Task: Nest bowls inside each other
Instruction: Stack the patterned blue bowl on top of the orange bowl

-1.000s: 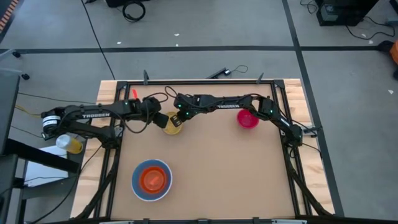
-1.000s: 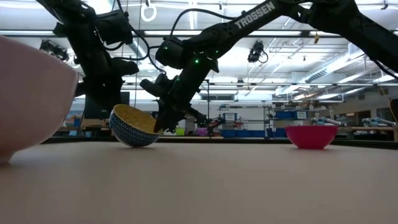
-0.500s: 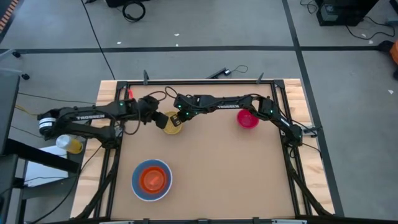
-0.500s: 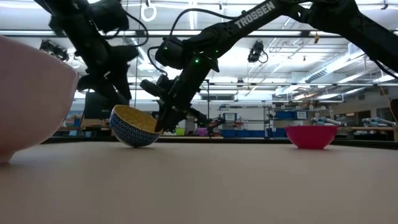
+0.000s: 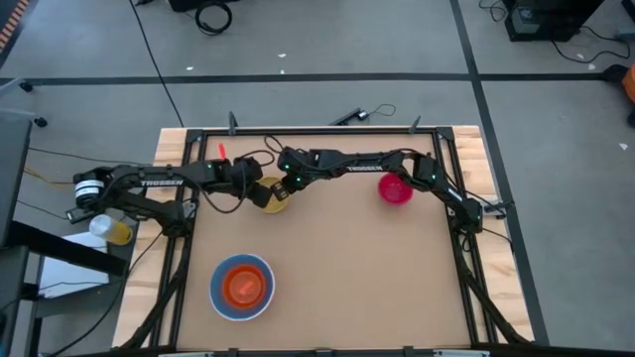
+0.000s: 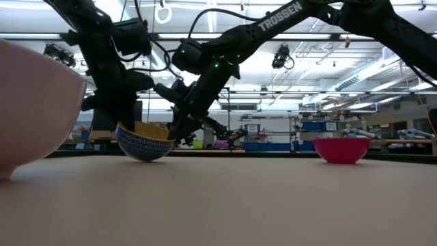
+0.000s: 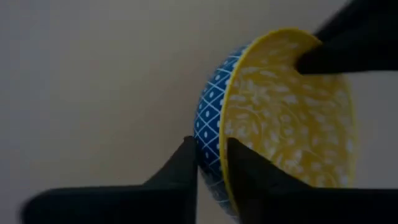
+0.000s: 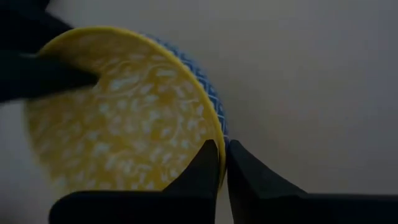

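Note:
A yellow bowl (image 5: 273, 196) with a blue patterned outside sits left of centre toward the table's back, tilted, its underside (image 6: 143, 157) on the table. My left gripper (image 5: 258, 190) reaches it from the left and is closing on its rim. My right gripper (image 5: 284, 186) reaches it from the right and is shut on the opposite side of the rim. A magenta bowl (image 5: 395, 188) stands upright on the table at the far right. An orange bowl (image 5: 243, 285) sits inside a light blue bowl (image 5: 220, 296) near the front left. My left gripper is closing on the yellow bowl's wall at the rim (image 7: 217, 134), one finger (image 7: 183, 168) outside on the blue pattern and one (image 7: 242, 171) inside. It comes slanting down from the table's left. The bowl stays tilted with its underside on the table. My right gripper pinches the opposite side of the rim (image 8: 219, 134), one finger (image 8: 207, 167) inside on the yellow and one (image 8: 241, 169) outside. It comes slanting down from the table's right.
The light blue bowl's wall (image 6: 27, 102) fills the low view's left side, close to that camera. Black frame rails (image 5: 456, 198) run along the table's edges. Bare tabletop lies across the middle and front right.
My left gripper lifted off the yellow bowl's rim and drew back toward the table's left. It has since come back down and is closing on the rim again. The bowl has tipped closer to level. My right gripper has kept its hold.

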